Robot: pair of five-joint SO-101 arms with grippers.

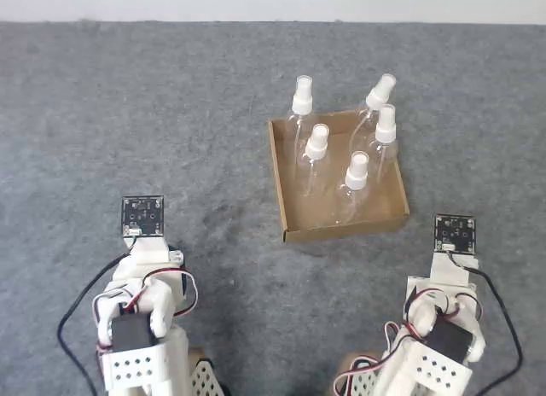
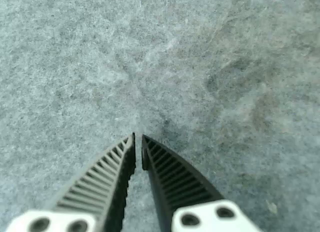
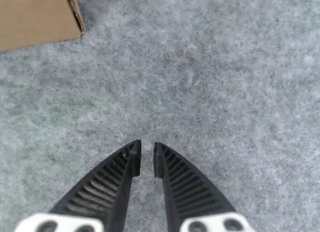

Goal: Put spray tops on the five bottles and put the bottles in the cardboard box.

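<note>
A shallow brown cardboard box (image 1: 341, 231) sits on the grey felt-covered bench (image 1: 128, 114), right of centre and ahead of both arms. Five clear plastic bottles stand inside it, each with a white spray top fitted. The near bottle (image 1: 354, 178) and the middle-left bottle (image 1: 316, 150) are well within the walls. The right-hand bottle (image 1: 386, 130) is close to the right wall. The far-left bottle (image 1: 301, 101) and the far-right bottle (image 1: 379, 96) show their tops past the far wall, and the far-right one leans. The clear bodies nearly vanish against the cardboard, so their outlines and bases are hard to trace. Whether neighbouring bottles touch cannot be told.

The left arm (image 1: 141, 276) and the right arm (image 1: 444, 311) are drawn back at the near edge of the bench, well apart from the box and cut off by the picture's lower edge. From above, each arm's wrist board and motors cover its fingers.

The left end effector (image 2: 138, 137) hangs over bare felt, its black ribbed fingers (image 2: 110, 177) narrowed to a sliver with nothing between them. The right end effector (image 3: 146, 144) is likewise narrow and holds nothing. One corner of the cardboard box (image 3: 35, 17) lies farther off in the right wrist view, the rest of it cut off.
</note>
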